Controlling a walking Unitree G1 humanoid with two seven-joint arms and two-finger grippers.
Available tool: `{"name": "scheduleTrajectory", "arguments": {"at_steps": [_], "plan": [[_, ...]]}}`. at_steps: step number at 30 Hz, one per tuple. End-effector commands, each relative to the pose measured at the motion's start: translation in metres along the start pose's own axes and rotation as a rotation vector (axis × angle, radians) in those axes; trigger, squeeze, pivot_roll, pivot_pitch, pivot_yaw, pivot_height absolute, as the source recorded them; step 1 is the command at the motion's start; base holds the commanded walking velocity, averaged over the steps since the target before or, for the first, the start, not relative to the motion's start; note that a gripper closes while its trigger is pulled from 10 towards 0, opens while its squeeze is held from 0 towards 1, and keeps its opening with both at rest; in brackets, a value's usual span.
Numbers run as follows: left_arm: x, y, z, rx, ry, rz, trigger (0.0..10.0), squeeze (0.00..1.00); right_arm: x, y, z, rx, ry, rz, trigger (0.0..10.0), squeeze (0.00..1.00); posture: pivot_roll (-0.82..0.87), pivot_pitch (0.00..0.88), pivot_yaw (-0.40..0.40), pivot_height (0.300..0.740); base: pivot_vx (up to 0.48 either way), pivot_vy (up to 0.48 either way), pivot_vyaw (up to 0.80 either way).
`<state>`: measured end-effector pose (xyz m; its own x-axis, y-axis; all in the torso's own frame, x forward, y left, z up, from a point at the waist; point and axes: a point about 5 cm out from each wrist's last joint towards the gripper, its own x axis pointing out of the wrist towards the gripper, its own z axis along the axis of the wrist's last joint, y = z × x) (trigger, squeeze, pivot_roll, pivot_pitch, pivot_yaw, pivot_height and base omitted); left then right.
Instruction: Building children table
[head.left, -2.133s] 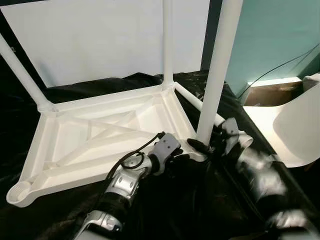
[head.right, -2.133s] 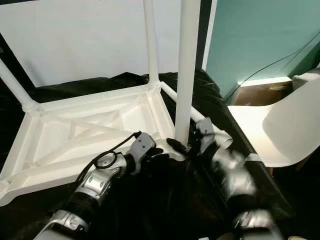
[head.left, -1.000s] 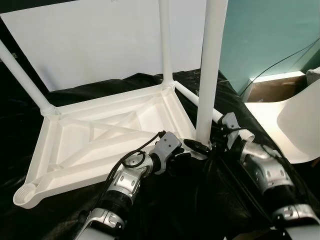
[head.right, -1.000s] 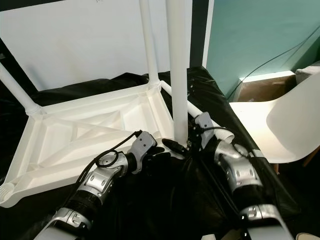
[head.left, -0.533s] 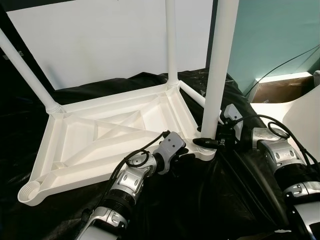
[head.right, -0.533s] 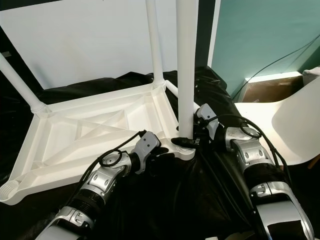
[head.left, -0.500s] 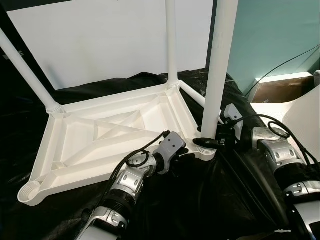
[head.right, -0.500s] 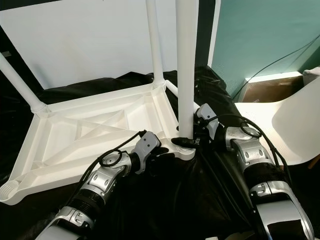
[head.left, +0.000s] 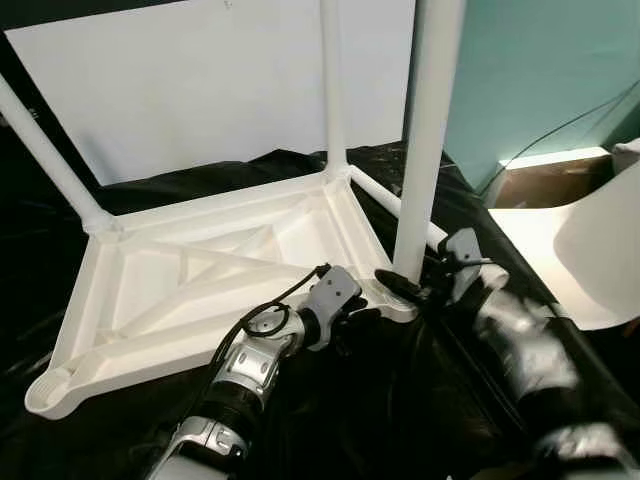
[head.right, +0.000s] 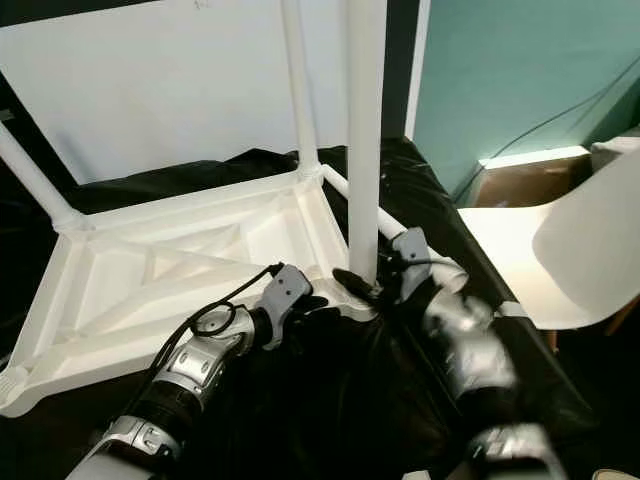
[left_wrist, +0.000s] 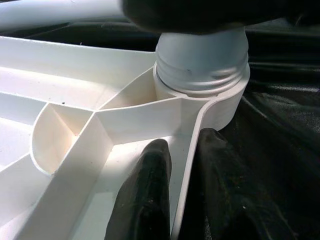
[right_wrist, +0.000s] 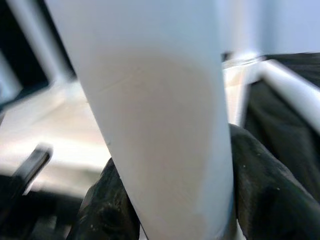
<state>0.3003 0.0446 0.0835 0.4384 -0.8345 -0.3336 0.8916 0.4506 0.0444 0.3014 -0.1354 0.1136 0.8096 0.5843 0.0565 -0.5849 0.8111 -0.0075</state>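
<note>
Both claws clamped — L claw (left_wrist: 172, 195) on tabletop rim (left_wrist: 186, 150), R claw (right_wrist: 175, 200) on leg (right_wrist: 160, 125).

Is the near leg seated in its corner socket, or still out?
In the socket, upright. Left wrist view shows its threaded end still exposed above the rim, so not fully screwed down. Right tool grips the leg; left tool clamps the tabletop edge.

A home room (teal wall (head.left: 540, 70)), with a white chair (head.left: 600, 250) on the floor.

My arms are silver with ribbed black joints. A black cable loops over my left wrist (head.left: 262, 322). My fingers (left_wrist: 145, 200) are glossy black.
</note>
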Motion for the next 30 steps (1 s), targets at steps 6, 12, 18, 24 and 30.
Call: {"name": "scheduleTrajectory", "arguments": {"at_steps": [6,12,18,24,30], "plan": [[0.008,-0.021,-0.04,-0.103,0.168,-0.04,10.0,0.0,0.025,0.017,0.006,0.111,-0.1,-0.124,0.0,0.0,0.02,0.0,0.058,0.74,0.0,0.0,0.0],[0.006,-0.022,-0.041,-0.105,0.167,-0.036,10.0,0.0,0.031,0.021,0.01,0.084,-0.128,-0.203,0.0,0.0,0.04,0.0,0.051,0.74,0.0,0.0,0.0],[0.003,-0.023,-0.046,-0.118,0.172,-0.025,10.0,0.0,0.034,0.036,0.01,0.081,-0.083,-0.097,10.0,1.0,0.05,0.0,0.043,0.74,0.0,0.0,0.0],[0.004,-0.023,-0.045,-0.122,0.169,-0.022,10.0,0.0,0.027,0.038,0.012,0.02,-0.007,0.287,10.0,0.0,0.05,0.0,0.041,0.74,0.0,0.0,0.0],[0.005,-0.022,-0.044,-0.116,0.17,-0.023,10.0,0.0,0.019,0.004,0.018,-0.081,0.09,0.429,10.0,0.0,0.04,0.0,0.043,0.74,0.0,0.0,0.0]]}}
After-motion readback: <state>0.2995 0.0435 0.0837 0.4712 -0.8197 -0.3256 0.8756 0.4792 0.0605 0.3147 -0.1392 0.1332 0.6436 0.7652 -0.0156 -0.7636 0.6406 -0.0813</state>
